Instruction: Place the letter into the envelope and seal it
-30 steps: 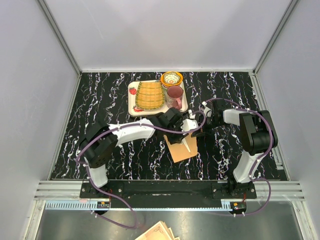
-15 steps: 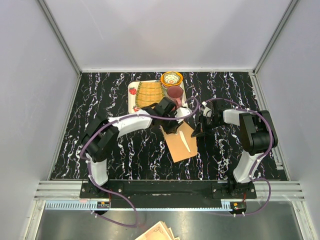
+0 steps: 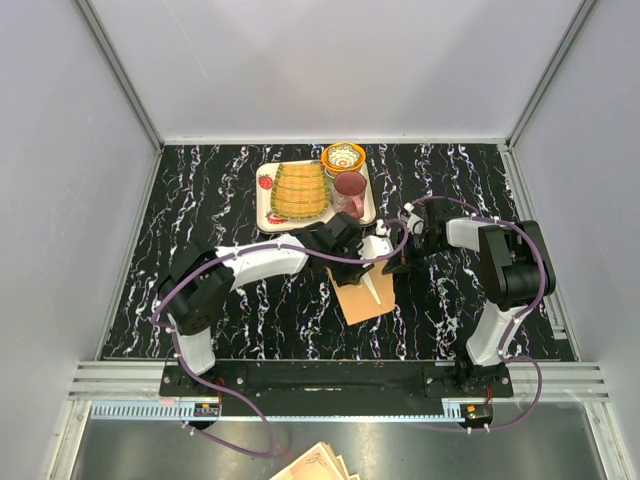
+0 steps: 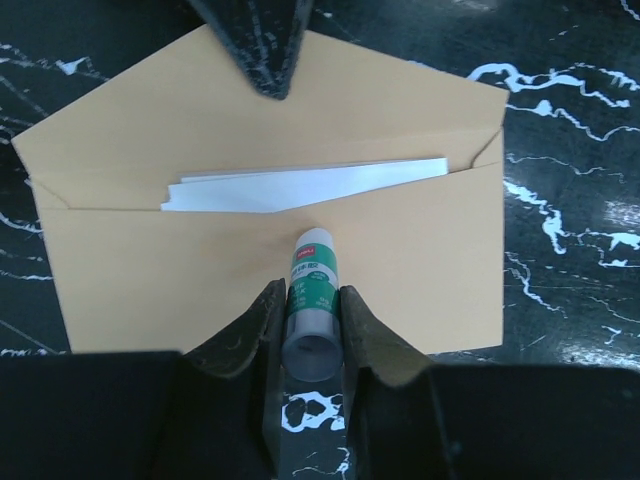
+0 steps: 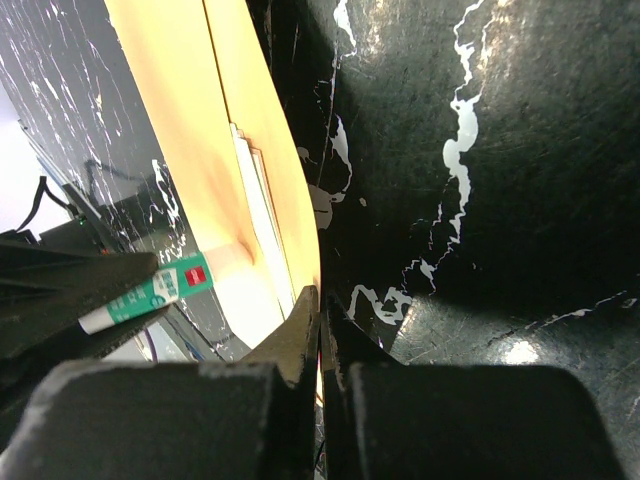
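Envelope (image 4: 200, 270) lies flat on the desk (image 4: 570, 150), flap open, with the letter (image 4: 300, 185) tucked in its mouth.
A green-and-white glue stick (image 4: 314, 268) is clamped in the left tool (image 4: 308, 292), tip over the envelope front. The right tool (image 5: 320, 300) is fully closed, tips at the envelope's edge; whether paper is pinched cannot be told.

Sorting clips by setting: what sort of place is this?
Likely a robot test booth: plain grey walls enclose a black marbled table, with the left arm and right arm bolted along its near edge.
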Controlling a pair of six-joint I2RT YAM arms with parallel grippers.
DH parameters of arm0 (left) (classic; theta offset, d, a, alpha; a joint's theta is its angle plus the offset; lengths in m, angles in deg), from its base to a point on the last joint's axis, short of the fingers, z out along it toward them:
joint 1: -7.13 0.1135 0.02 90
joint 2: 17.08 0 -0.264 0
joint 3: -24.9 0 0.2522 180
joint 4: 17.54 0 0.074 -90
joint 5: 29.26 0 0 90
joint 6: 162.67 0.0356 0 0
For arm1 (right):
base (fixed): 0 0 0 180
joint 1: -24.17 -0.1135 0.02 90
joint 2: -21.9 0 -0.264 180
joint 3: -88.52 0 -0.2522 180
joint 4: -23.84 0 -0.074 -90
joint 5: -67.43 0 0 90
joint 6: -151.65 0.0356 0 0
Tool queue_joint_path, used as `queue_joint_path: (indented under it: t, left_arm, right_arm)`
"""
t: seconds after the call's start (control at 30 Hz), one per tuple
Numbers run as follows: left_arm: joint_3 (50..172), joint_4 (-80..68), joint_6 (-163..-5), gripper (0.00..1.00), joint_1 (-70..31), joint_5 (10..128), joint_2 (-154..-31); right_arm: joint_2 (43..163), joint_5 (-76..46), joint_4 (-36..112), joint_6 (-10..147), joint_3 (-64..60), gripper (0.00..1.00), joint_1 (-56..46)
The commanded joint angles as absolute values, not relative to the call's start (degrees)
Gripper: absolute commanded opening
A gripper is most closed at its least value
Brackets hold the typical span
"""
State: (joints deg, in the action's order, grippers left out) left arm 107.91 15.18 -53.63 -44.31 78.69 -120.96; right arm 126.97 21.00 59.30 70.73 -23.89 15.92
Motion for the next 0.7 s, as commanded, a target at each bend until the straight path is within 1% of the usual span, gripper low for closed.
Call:
queue_joint_path:
  t: [0.0, 0.17, 0.3, 0.47, 0.67]
  left_arm:
    - [108.8, 18.6, -53.5, 0.0, -41.2, 77.0, -123.5]
    - [110.8, 18.7, -54.0, 0.0, -41.6, 76.9, -124.2]
    - [109.2, 18.8, -55.1, 0.0, -45.2, 77.5, -122.3]
    - [106.9, 19.0, -55.2, 0.0, -46.4, 77.3, -121.1]
    - [110.6, 20.4, -52.9, 0.0, -41.1, 75.3, -124.9]
  right_arm:
    - [127.5, 20.5, 58.6, 71.0, -22.3, 0.0, 15.9]
    - [127.5, 20.4, 58.6, 71.0, -22.4, 0.0, 15.8]
    - [126.9, 20.1, 58.7, 70.8, -22.6, 0.0, 15.8]
    - [126.9, 20.1, 58.6, 70.8, -22.6, 0.0, 15.8]
    - [127.4, 20.3, 58.7, 70.9, -22.4, 0.0, 15.8]
